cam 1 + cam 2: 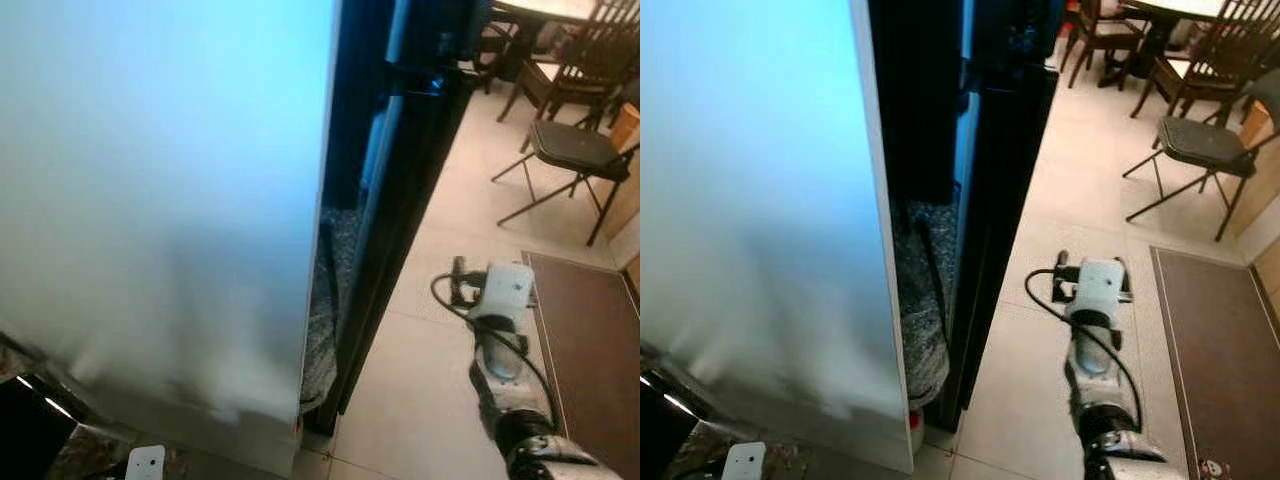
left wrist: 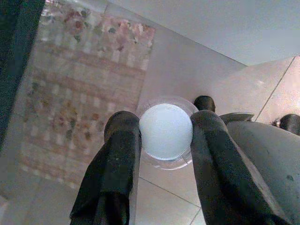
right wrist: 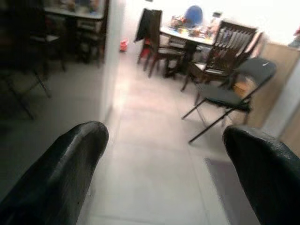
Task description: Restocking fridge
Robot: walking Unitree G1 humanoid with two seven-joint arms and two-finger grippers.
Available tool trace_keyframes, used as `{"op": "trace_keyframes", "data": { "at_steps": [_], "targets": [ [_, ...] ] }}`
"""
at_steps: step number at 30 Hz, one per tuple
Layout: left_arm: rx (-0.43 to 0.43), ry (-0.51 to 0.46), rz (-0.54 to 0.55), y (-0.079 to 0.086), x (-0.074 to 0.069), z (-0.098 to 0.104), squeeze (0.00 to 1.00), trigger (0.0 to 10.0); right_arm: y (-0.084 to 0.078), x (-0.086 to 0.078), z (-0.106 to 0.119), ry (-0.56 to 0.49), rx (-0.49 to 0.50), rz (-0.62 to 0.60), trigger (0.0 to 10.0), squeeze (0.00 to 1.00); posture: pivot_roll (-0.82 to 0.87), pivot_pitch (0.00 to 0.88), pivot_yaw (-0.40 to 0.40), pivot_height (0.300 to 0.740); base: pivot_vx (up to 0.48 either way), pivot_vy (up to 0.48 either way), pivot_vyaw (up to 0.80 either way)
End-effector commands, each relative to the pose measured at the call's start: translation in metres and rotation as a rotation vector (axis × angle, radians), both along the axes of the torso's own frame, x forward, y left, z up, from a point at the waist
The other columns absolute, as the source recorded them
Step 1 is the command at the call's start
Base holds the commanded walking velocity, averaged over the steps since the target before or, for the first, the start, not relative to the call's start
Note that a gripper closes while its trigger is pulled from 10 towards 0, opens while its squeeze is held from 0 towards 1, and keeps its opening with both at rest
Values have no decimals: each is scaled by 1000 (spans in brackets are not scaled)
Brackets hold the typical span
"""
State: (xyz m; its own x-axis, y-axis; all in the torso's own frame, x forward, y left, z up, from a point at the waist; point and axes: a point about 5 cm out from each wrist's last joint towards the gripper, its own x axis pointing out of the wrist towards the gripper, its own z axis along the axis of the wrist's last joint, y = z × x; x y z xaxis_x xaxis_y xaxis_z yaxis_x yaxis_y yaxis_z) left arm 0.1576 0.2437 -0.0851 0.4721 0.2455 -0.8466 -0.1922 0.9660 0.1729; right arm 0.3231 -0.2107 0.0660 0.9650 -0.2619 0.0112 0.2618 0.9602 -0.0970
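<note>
Head views: a pale fridge door [image 1: 160, 200] stands open at the robot's left, a dark gap beside it; the right claw [image 1: 1092, 275] hangs over beige floor tiles [image 1: 420, 400], a brown mat [image 1: 590, 350] just to its right and a folding chair [image 1: 570, 150] beyond.
Left wrist view: the left claw [image 2: 165, 136] is clamped on a bottle [image 2: 166, 131] with a white cap, above a patterned rug [image 2: 79, 93].
Right wrist view: fingers [image 3: 65, 168] spread apart, nothing between; dining table [image 3: 187, 35] and chairs ahead.
</note>
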Motion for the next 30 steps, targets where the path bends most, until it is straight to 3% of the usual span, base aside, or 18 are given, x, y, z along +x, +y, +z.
{"op": "trace_keyframes", "data": {
  "at_steps": [1,7,15,21,26,30],
  "targets": [
    [1,7,9,-1,-3,-2,0,10000,-3,-7,-10,27,32,-21,10000,0,71,0,-77,740,0,0,0],
    [-3,8,14,-2,-4,-2,0,10000,1,-1,1,-30,17,42,10000,0,61,0,-103,740,0,0,0],
    [-4,26,2,-6,-16,-8,0,10000,-7,-21,-17,19,-45,44,10000,0,47,0,-112,740,0,0,0],
    [-10,74,12,-14,-37,-16,0,10000,-11,-42,-29,27,-106,81,10000,0,41,0,-96,740,0,0,0],
    [-12,113,14,-18,-61,-23,0,10000,3,-55,-22,-36,-173,206,10000,0,8,0,-67,740,0,0,0],
    [2,125,11,-17,-72,-25,0,10000,27,-65,-7,-87,-268,407,10000,0,-16,0,-55,740,0,0,0]
  ]
}}
